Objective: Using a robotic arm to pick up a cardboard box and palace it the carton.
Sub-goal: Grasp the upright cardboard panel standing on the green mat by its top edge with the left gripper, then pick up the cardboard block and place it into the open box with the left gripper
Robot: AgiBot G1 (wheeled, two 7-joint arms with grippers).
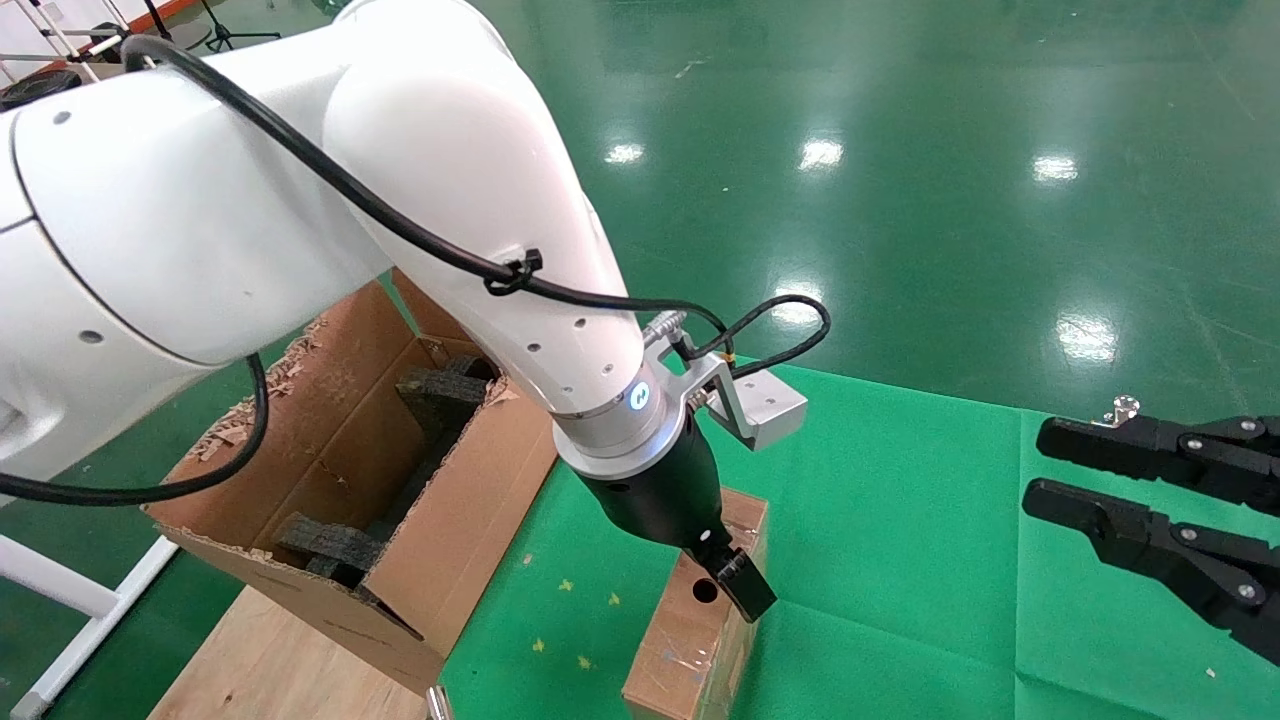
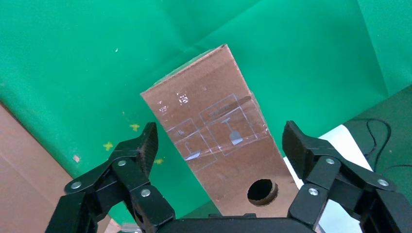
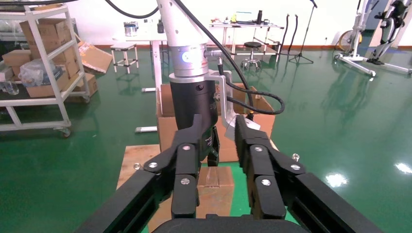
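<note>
White and bulky, the robotic arm (image 1: 300,190) fills the upper left of the head view, reaching down so that the left gripper (image 1: 735,580) hangs directly over the cardboard box (image 1: 700,620). Its jaws are spread wide, one on each long side of the box, not yet touching it, as the left wrist view shows. The box stands on the green counter (image 1: 900,560), narrow holed face up, just below the gripper. The carton (image 1: 350,480) sits close beside the gripper, toward the arm's own body, with black foam blocks (image 1: 440,400) inside.

To grasp well, I judge the gripper should descend straight, keeping the box centred between the jaws, then close evenly on the broad taped faces, which look slippery.

Well off to the other side, the right gripper (image 1: 1160,500) rests idle, jaws apart.
</note>
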